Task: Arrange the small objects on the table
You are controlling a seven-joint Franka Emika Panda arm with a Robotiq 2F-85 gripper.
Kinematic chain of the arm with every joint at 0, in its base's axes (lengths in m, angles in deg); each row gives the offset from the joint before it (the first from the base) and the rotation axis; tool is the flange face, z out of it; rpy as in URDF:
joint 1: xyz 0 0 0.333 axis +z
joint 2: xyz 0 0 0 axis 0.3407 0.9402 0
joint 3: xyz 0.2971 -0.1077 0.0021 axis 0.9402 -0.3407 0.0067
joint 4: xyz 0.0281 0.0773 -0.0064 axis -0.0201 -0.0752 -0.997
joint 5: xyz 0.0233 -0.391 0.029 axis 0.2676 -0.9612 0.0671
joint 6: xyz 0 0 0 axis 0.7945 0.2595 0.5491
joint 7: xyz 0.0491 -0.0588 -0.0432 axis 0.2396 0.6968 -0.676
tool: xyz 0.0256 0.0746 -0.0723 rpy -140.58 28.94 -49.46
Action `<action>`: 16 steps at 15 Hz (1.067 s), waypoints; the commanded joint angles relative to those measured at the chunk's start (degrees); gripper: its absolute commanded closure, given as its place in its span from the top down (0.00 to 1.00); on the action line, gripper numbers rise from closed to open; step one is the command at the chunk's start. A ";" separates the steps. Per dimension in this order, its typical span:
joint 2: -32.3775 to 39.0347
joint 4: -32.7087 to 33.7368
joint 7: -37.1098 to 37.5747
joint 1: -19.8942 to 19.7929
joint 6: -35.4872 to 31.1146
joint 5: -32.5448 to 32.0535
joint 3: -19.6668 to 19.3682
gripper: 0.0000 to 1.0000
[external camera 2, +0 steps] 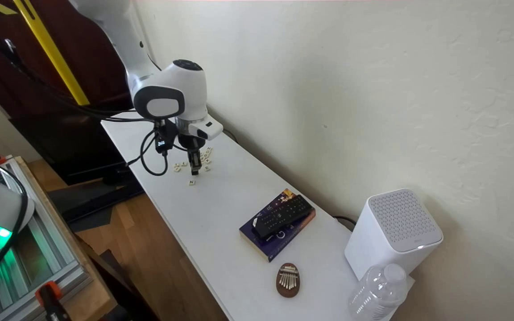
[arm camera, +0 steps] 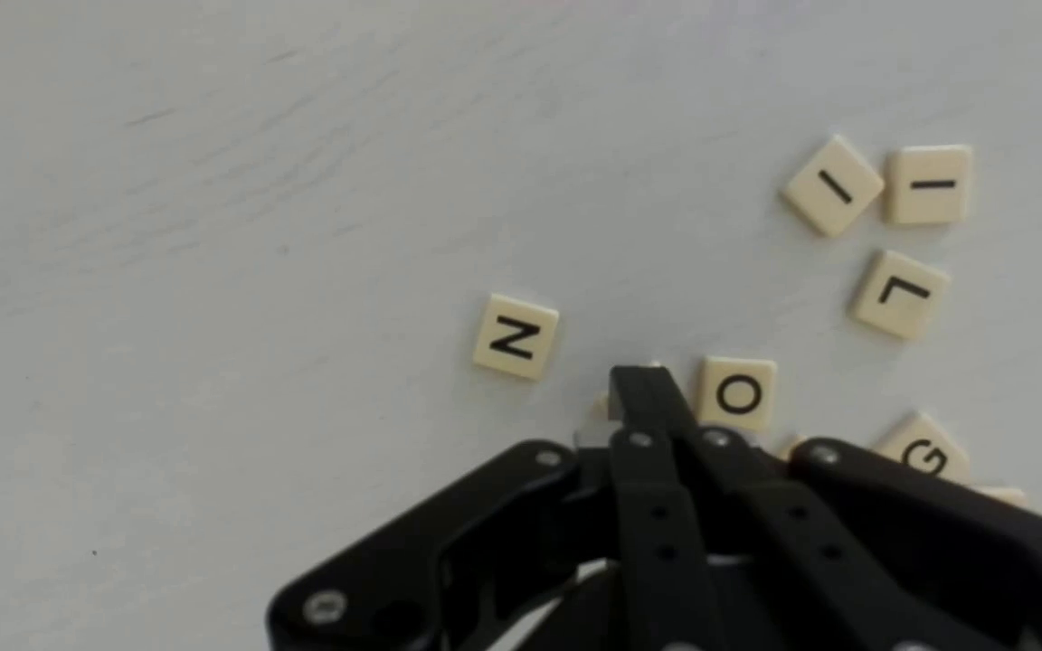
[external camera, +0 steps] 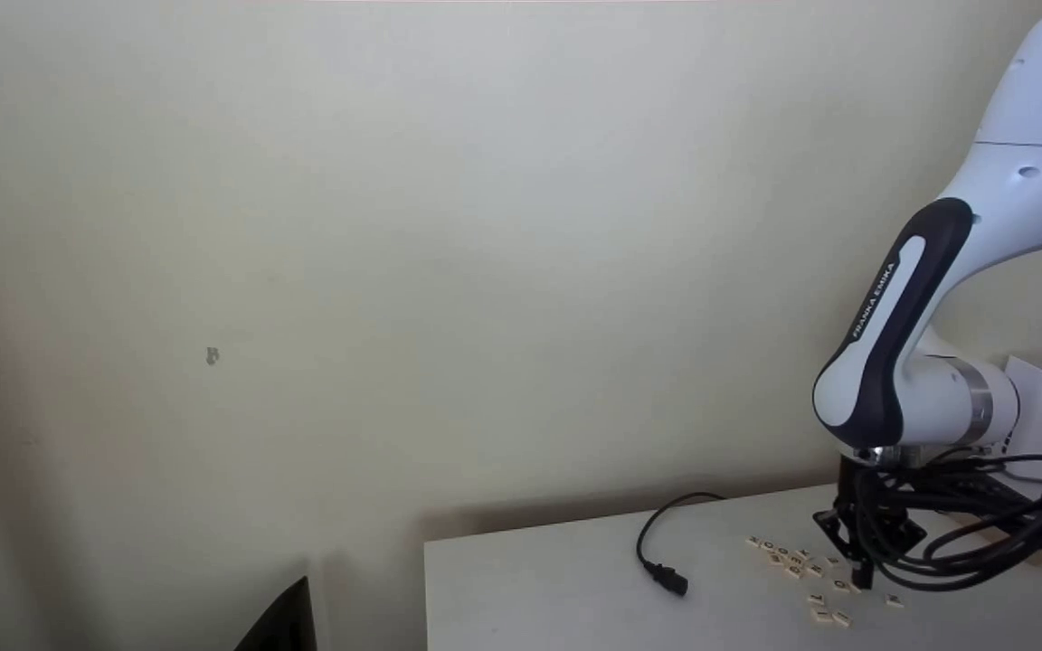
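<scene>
Small cream letter tiles lie loose on the white table. In the wrist view I see an N tile (arm camera: pixel 516 337) by itself, an O tile (arm camera: pixel 737 392), an L tile (arm camera: pixel 900 295), two I tiles (arm camera: pixel 834 186) (arm camera: pixel 929 184) side by side and a partly covered G tile (arm camera: pixel 926 452). My black gripper (arm camera: pixel 648 384) has its fingertips together, pointing down over a tile that they mostly hide, just beside the O tile. The gripper also shows low among the tiles in both exterior views (external camera: pixel 863 579) (external camera 2: pixel 195 171). Whether it touches the hidden tile I cannot tell.
A black cable plug (external camera: pixel 668 579) lies left of the tiles in an exterior view. Farther along the table (external camera 2: pixel 199 218) are a book (external camera 2: pixel 261 238) with a black remote (external camera 2: pixel 283 216) on it, a brown kalimba (external camera 2: pixel 288 280), a white speaker-like box (external camera 2: pixel 391 232) and a clear bottle (external camera 2: pixel 377 294).
</scene>
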 commanded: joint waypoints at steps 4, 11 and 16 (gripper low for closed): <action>-2.16 -2.14 -0.22 -0.49 -1.02 0.94 0.58 0.00; -3.80 -4.16 -1.51 -0.98 -4.20 0.52 2.35 0.00; -2.71 -3.13 -3.27 -1.11 -4.18 -0.13 3.10 0.00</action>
